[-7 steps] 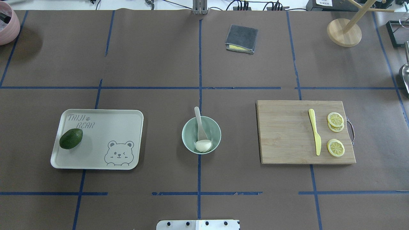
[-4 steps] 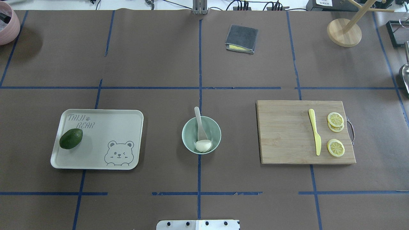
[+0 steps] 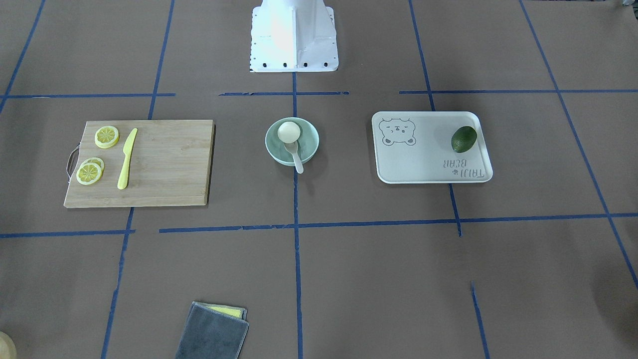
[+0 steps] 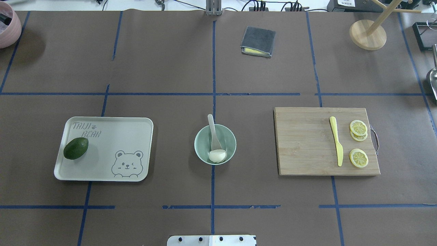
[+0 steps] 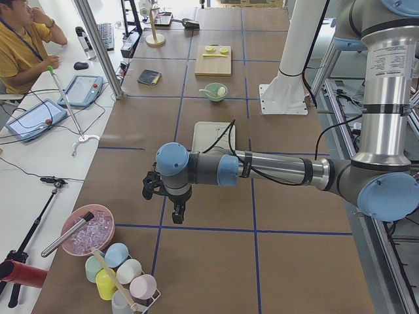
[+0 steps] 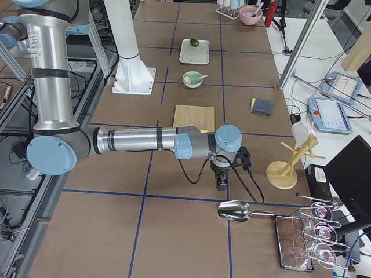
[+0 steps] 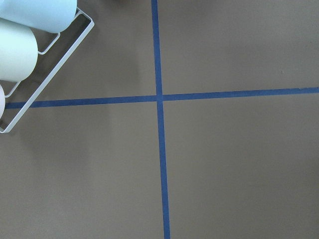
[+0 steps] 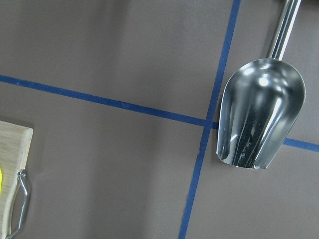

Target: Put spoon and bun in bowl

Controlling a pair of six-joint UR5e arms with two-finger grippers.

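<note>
sitting in the bowl (image 4: 203,145) — bun (image 4: 217,156) and spoon (image 4: 212,129), handle over rim.

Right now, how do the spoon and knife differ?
The spoon is off-white; the knife is yellow. The spoon leans in the bowl, handle over its rim; the knife lies flat on the cutting board. The knife looks longer than the spoon. Both point toward the robot.
</note>
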